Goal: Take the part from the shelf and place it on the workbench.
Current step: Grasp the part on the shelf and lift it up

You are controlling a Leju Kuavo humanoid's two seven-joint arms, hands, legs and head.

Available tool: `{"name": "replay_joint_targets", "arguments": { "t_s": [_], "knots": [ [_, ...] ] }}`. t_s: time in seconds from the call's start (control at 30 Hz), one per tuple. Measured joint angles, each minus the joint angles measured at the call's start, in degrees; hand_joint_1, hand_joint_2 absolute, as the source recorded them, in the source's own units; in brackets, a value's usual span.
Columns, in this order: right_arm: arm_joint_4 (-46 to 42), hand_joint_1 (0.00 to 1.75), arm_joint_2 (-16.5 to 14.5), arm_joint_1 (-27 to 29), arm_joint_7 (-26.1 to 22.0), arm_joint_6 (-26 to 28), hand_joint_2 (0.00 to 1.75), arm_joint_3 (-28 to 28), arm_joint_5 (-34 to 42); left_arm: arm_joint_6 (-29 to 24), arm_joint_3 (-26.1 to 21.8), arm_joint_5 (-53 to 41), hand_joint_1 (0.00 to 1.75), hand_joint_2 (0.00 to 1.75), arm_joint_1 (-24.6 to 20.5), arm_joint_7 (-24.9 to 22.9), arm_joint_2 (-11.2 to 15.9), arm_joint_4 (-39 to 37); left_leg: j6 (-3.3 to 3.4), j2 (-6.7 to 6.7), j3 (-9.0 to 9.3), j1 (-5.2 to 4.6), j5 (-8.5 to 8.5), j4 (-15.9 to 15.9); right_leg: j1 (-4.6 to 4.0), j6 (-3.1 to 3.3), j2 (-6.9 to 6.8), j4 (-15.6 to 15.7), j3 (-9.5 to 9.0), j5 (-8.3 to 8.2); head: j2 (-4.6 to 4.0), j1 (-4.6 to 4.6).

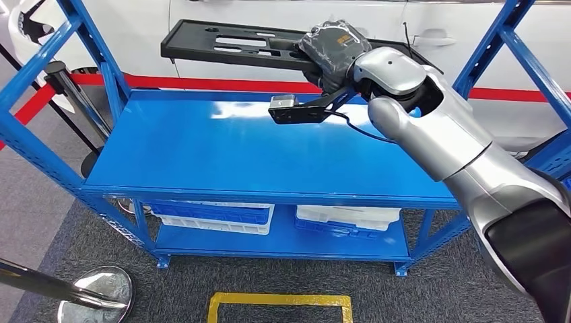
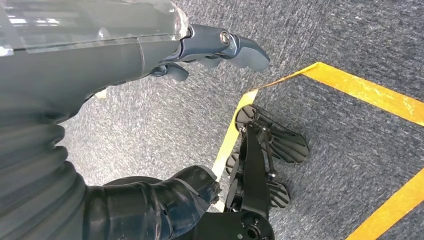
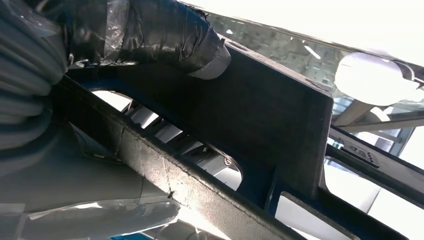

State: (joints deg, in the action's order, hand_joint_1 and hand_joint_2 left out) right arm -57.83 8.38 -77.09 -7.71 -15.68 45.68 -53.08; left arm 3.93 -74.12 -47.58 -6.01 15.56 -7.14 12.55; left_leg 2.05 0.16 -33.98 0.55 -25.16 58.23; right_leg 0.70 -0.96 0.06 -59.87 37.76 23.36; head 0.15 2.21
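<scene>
A long flat black plastic part point(image 1: 229, 46) with several cut-outs hangs in the air above the back of the blue shelf top point(image 1: 222, 148). My right hand point(image 1: 333, 50), wrapped in dark film, grips the part near its middle. Up close in the right wrist view the part point(image 3: 260, 115) fills the frame, with my taped thumb point(image 3: 165, 37) pressed on its face. My left hand point(image 2: 210, 47) hangs over the grey carpet with nothing in it, its fingers loosely apart.
The blue shelf's uprights point(image 1: 94, 54) rise at both sides. White and blue bins point(image 1: 215, 217) sit on the lower level. A white car point(image 1: 283, 13) stands behind. Stanchion posts point(image 1: 71, 101) stand to the left, and a yellow floor marking point(image 1: 279, 306) lies in front.
</scene>
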Motion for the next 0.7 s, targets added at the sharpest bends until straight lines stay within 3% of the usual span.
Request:
{"name": "replay_joint_targets", "arguments": {
  "t_s": [0.07,0.13,0.17,0.2,0.23,0.33,0.37,0.47,0.5,0.57,0.63,0.67,0.7],
  "knots": [
    [0.01,1.75,0.03,-0.12,0.05,-0.04,1.75,0.0,-0.03,0.0,0.0,-0.01,0.0,1.75,-0.03,-0.01,-0.08,0.0,0.51,0.18,0.19,0.2,0.51,-0.6,0.04,-0.15,0.03,-4.88,1.92,3.44,-0.01,-0.02],
    [0.03,1.75,0.04,0.07,0.1,-0.12,1.75,0.04,-0.05,0.01,0.0,-0.01,0.0,1.75,-0.04,-0.01,-0.1,0.0,0.68,0.28,0.04,0.2,0.68,-0.5,0.13,-0.31,0.05,-12.38,4.9,7.24,-0.01,-0.02],
    [0.07,1.75,0.04,0.23,0.1,-0.17,1.75,0.08,-0.05,0.01,0.0,-0.01,0.0,1.75,-0.04,-0.02,-0.1,0.0,0.69,0.28,-0.07,0.21,0.72,-0.32,0.25,-0.42,0.03,-14.64,5.67,7.85,-0.01,-0.02],
    [0.09,1.75,0.04,0.36,0.11,-0.2,1.75,0.12,-0.05,0.01,0.0,-0.01,0.0,1.75,-0.05,-0.02,-0.1,0.0,0.66,0.25,-0.22,0.24,0.7,-0.1,0.41,-0.51,0.0,-14.89,5.5,7.39,0.0,-0.02],
    [0.12,1.75,0.04,0.39,0.12,-0.22,1.75,0.15,-0.06,0.0,0.0,-0.02,0.0,1.75,-0.06,-0.03,-0.11,0.0,0.55,0.18,-0.37,0.26,0.63,0.17,0.6,-0.56,-0.03,-12.83,4.22,5.94,0.0,-0.02],
    [0.11,1.75,-0.04,0.27,0.14,-0.22,1.75,0.19,-0.08,-0.02,0.0,-0.16,0.0,1.75,-0.05,-0.07,-0.26,0.0,-0.22,0.0,-0.97,0.21,0.27,1.1,0.68,-0.35,-0.02,-2.71,-1.34,2.16,-0.01,-0.02],
    [0.1,1.75,-0.12,0.23,0.13,-0.23,1.75,0.24,-0.08,-0.04,0.0,-0.23,0.0,1.75,-0.07,-0.08,-0.31,0.0,-0.55,-0.04,-1.14,0.17,0.27,1.28,0.52,-0.17,0.02,-1.15,-2.07,1.94,-0.01,-0.02],
    [0.09,1.75,-0.32,0.07,0.13,-0.28,1.75,0.55,-0.07,-0.11,0.01,-0.37,0.0,1.75,-0.13,-0.11,-0.39,0.0,-1.61,-0.18,-1.53,0.23,0.45,1.39,0.28,0.75,0.0,-0.51,-1.81,1.54,0.01,-0.01],
    [0.09,1.75,-0.43,0.01,0.15,-0.3,1.75,0.69,-0.05,-0.13,0.02,-0.4,0.0,1.75,-0.13,-0.14,-0.43,0.0,-1.94,-0.2,-1.83,0.31,-0.29,1.97,0.38,1.27,-0.06,-0.25,-1.69,1.19,0.01,0.01],
    [0.11,1.75,-0.74,-0.05,0.17,-0.32,1.75,0.93,0.02,-0.17,0.02,-0.46,0.0,1.75,-0.12,-0.21,-0.53,0.0,-2.51,-0.2,-3.42,0.51,-3.98,6.22,0.56,2.2,-0.17,0.24,-1.24,0.43,0.01,0.03],
    [0.16,1.75,-0.93,-0.04,0.16,-0.34,1.75,1.1,0.08,-0.18,0.02,-0.48,0.0,1.75,-0.15,-0.25,-0.59,0.0,-2.95,-0.21,-5.91,0.58,-8.48,13.62,0.4,2.51,-0.16,0.25,-0.36,-0.25,0.01,0.05],
    [0.19,1.75,-0.97,-0.02,0.16,-0.34,1.75,1.22,0.1,-0.19,0.02,-0.48,0.0,1.75,-0.17,-0.26,-0.58,0.0,-3.08,-0.2,-6.6,0.61,-9.71,16.39,0.33,2.5,-0.16,0.2,0.12,-0.6,0.01,0.06],
    [0.22,1.75,-0.99,-0.01,0.15,-0.34,1.75,1.37,0.12,-0.19,0.01,-0.48,0.0,1.75,-0.19,-0.26,-0.58,0.0,-3.14,-0.2,-6.35,0.62,-9.83,17.25,0.29,2.44,-0.17,0.12,0.61,-0.96,0.01,0.07]
  ]
}}
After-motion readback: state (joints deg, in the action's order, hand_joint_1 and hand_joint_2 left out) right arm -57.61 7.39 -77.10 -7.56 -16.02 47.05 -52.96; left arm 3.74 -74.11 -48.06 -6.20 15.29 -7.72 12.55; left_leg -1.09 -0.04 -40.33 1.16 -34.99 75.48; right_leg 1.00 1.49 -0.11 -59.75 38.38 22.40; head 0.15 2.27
